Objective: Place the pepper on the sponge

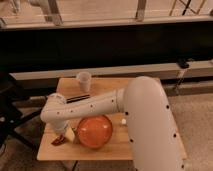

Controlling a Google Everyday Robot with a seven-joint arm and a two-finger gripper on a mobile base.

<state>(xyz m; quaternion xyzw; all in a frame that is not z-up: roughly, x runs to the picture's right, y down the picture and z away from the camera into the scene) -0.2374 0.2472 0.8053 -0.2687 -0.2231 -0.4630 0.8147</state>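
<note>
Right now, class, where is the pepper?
In the camera view, the pepper lies lower left, at the wooden table's near corner, just left of the orange bowl, with the gripper close above it.

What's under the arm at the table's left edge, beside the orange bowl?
The gripper hangs there, low over the table. The dark-red pepper pokes out beneath it, with a pale object beside it. The arm covers whatever else lies there.

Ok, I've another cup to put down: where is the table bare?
Bare tabletop shows right of the clear cup, behind the arm, and along the front edge right of the orange bowl. The front-left corner is crowded: the claw hangs by the pepper beside the bowl.
</note>
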